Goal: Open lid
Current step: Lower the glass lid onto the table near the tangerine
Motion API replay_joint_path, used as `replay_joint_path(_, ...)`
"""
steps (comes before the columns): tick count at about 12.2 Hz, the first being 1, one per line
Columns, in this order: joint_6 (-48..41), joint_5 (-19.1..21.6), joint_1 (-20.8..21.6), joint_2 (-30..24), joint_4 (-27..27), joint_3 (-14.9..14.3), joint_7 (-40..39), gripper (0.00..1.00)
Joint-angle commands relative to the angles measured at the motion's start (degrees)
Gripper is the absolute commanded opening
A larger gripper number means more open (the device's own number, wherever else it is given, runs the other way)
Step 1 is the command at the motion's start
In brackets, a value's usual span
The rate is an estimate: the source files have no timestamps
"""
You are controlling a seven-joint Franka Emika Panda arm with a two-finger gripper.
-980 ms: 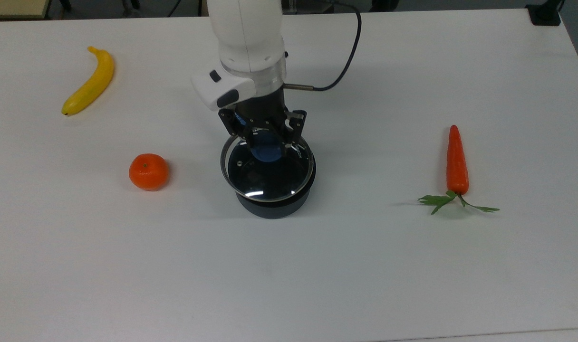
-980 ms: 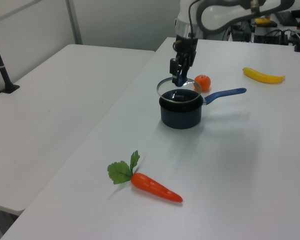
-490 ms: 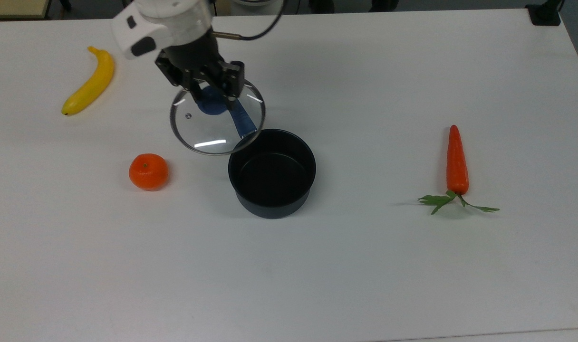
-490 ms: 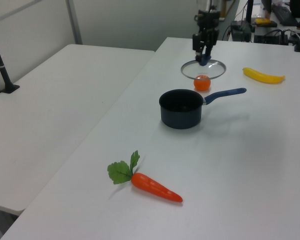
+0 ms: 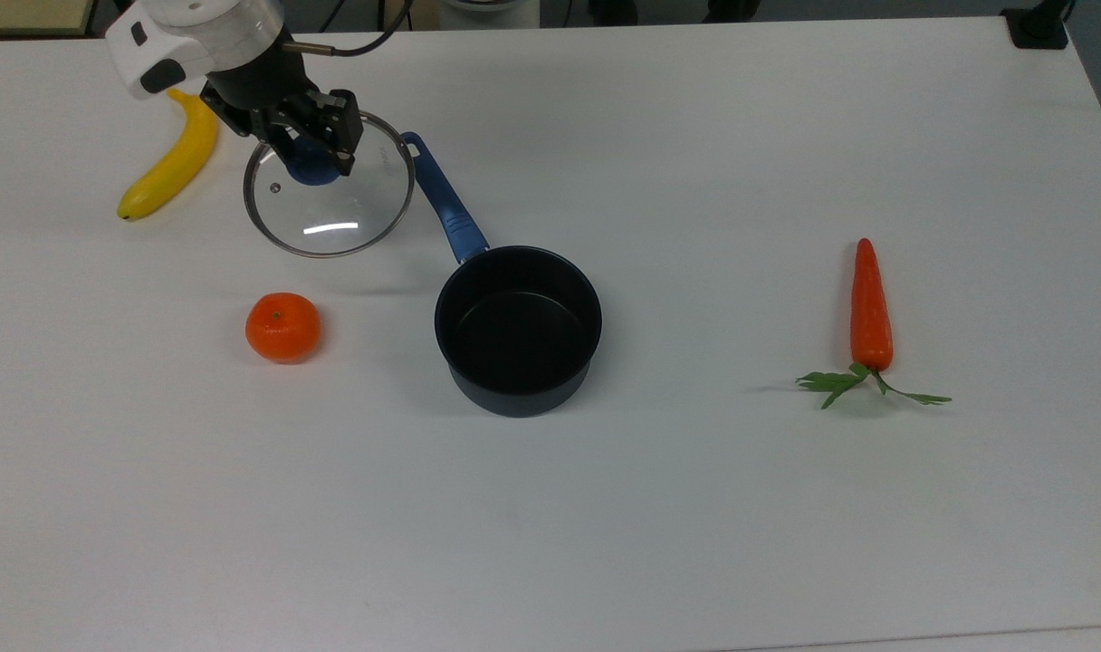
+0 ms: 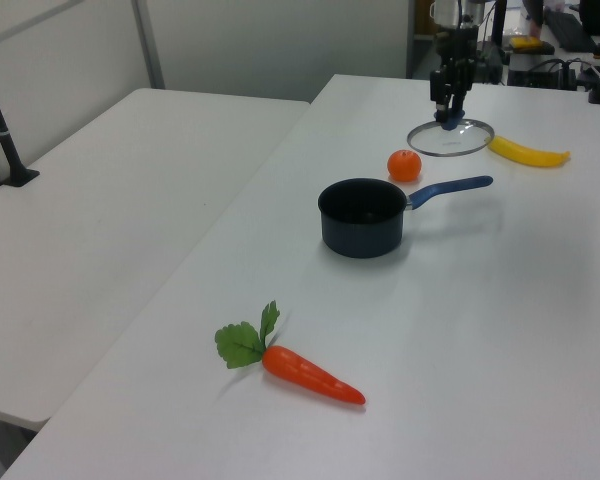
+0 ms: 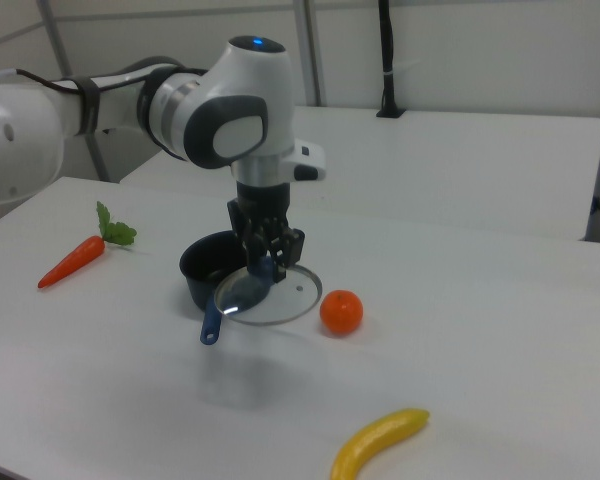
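The gripper (image 5: 308,156) is clamped on the glass lid's (image 5: 333,204) blue knob (image 5: 308,170). The lid hangs clear of the saucepan (image 5: 517,330) (between banana (image 5: 172,158) and handle (image 5: 444,206)).

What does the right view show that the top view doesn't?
The right view adds the arm's bulky white body, a second table behind, and the lid hanging above its shadow. The top view adds a straight-down look into the empty saucepan. Both share the jaws shut on the blue knob, plus the orange, banana and carrot.
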Motion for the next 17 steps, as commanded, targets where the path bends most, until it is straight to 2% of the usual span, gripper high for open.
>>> replay_joint_path(1, 4.55, 0.69, -0.07, -2.8, -6.75, -1.74, -4.76, 0.23)
replay_joint_path(4, 14.65, 0.34, -0.42, -2.62, -14.31, -1.93, -6.44, 0.23)
replay_joint_path(7, 15.47, 0.07, -0.42, -1.13, -15.12, -2.1, -7.67, 0.23)
replay_joint_path(10, 19.85, 0.07, -0.25, -0.87, -18.01, -2.1, -8.02, 0.23)
replay_joint_path(15, 20.13, 0.07, 0.37, 1.33, -18.72, -2.1, -8.02, 0.23)
replay_joint_path(16, 20.21, -0.01, 0.46, 1.33, -19.16, -2.1, -8.02, 0.25)
replay_joint_path(17, 20.3, -0.02, 0.46, 1.33, -19.34, -2.1, -8.02, 0.31)
